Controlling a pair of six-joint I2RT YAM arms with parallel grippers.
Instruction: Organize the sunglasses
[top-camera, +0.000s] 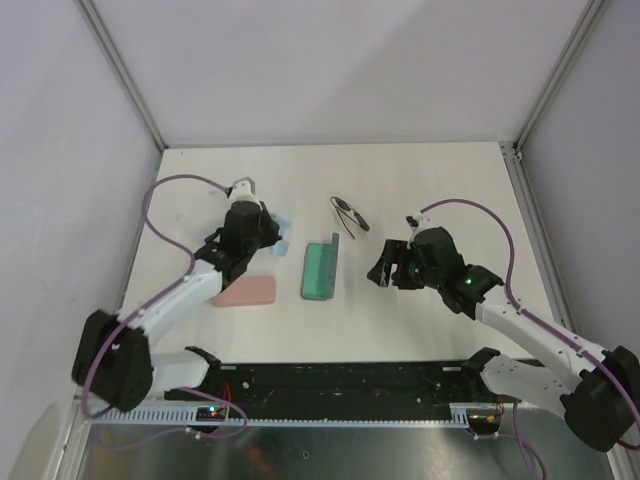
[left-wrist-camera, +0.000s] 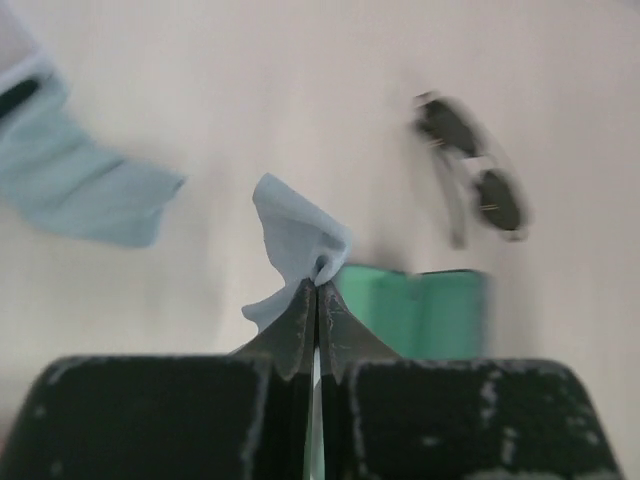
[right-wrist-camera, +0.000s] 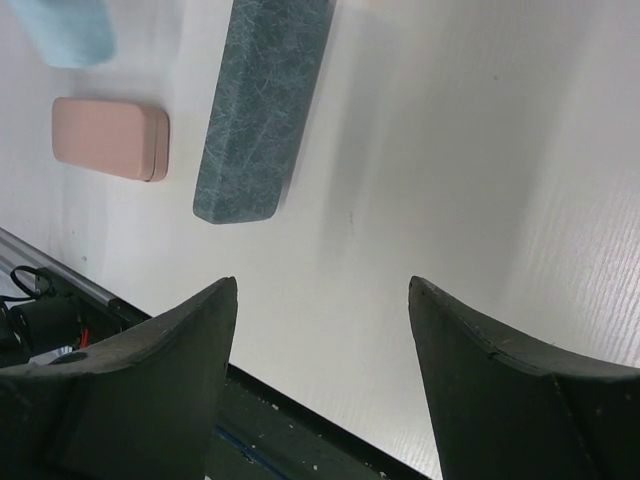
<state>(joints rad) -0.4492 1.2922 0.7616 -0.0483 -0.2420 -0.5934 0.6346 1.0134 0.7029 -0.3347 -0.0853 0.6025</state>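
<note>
One pair of sunglasses (top-camera: 349, 213) with a thin dark frame and dark lenses lies at the table's middle back; it is blurred in the left wrist view (left-wrist-camera: 470, 185). I see no second pair for sure. My left gripper (top-camera: 272, 235) (left-wrist-camera: 318, 275) is shut on a light blue cloth (left-wrist-camera: 298, 238) and holds it left of the sunglasses. My right gripper (top-camera: 384, 268) (right-wrist-camera: 322, 285) is open and empty, right of the cases and in front of the sunglasses, over bare table.
An open case with a green inside (top-camera: 320, 270) (left-wrist-camera: 430, 310) lies mid-table; its grey-blue outside (right-wrist-camera: 262, 100) faces the right wrist. A pink case (top-camera: 245, 291) (right-wrist-camera: 110, 138) lies to its left. Another light blue cloth (left-wrist-camera: 85, 185) lies behind it. A black rail (top-camera: 340, 385) runs along the near edge.
</note>
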